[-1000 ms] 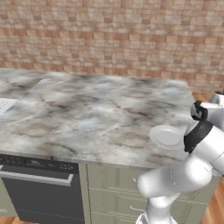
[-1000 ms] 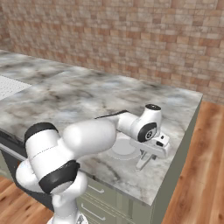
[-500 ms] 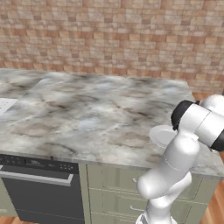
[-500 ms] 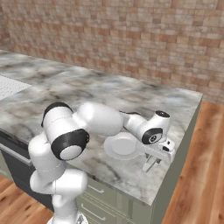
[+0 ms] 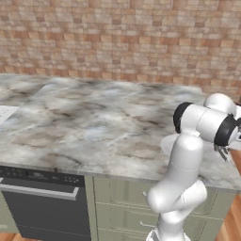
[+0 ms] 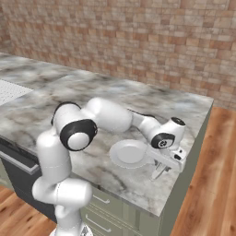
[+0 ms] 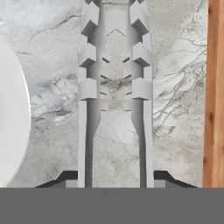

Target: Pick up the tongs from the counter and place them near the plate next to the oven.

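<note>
In the hand view, going left to right, the white curve of the plate (image 7: 13, 109) fills the left edge, then bare marble, then the tongs (image 7: 116, 87), whose two pale, toothed arms run up the middle, and last the brown wood floor (image 7: 214, 87) beyond the edge of the table (image 7: 175, 109). The dark fingertips (image 7: 70, 177) of the tool (image 7: 116, 179) sit against the outer sides of the tongs' arms at the bottom, so the tool reads as clamped around the tongs.

In the right base view the plate (image 6: 128, 153) lies on the table (image 6: 92, 97) near its right end, and the tool (image 6: 162, 168) is just right of it, pointing down with the tongs (image 6: 160, 171) hanging from it close over the marble. Whether their tips touch the surface cannot be told. In the left base view the arm hides most of the plate (image 5: 168, 143).

By this showing the pick-up is done and the carry is nearly done: the tongs are already beside the plate. Left are lowering them, letting go and withdrawing. No oven can be made out for certain here; a dark appliance front (image 5: 42, 202) sits below the table at left.
</note>
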Tool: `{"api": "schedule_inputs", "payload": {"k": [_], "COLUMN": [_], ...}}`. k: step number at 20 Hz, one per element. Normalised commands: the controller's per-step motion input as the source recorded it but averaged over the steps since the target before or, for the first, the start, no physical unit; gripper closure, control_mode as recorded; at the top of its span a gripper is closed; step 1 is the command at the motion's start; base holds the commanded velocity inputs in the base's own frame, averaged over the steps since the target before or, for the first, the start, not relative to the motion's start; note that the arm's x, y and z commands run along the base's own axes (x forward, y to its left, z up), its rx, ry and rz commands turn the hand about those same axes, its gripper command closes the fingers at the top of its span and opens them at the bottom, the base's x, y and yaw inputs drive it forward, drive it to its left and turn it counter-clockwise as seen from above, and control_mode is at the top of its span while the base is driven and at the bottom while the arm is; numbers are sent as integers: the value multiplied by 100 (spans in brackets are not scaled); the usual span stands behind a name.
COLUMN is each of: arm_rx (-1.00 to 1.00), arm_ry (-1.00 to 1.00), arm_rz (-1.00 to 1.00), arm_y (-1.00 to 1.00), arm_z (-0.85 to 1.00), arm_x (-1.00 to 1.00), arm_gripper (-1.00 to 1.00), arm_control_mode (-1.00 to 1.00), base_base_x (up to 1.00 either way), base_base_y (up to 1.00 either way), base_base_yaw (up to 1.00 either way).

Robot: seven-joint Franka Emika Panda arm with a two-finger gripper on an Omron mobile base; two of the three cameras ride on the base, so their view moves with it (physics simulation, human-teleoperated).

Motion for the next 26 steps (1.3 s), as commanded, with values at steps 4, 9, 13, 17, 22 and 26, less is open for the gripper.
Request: {"api": "schedule_inputs", "payload": {"k": [4, 9, 13, 17, 22, 26], "arm_rx": [3, 0, 0, 0, 0, 0], "arm_ry": [0, -3, -14, -18, -15, -14], "arm_rz": [-6, -8, -9, -6, -4, -3], "arm_y": [19, 28, 41, 20, 3, 0], "arm_z": [-2, -24, -28, -32, -37, -27], "arm_x": [9, 3, 0, 14, 17, 19], "arm_gripper": [100, 100, 100, 100, 100, 100], "arm_control_mode": [-100, -100, -100, -100, -100, -100], "base_base_x": [0, 0, 0, 0, 0, 0], "base_base_y": [0, 0, 0, 0, 0, 0], "base_base_yaw": [0, 0, 0, 0, 0, 0]}}
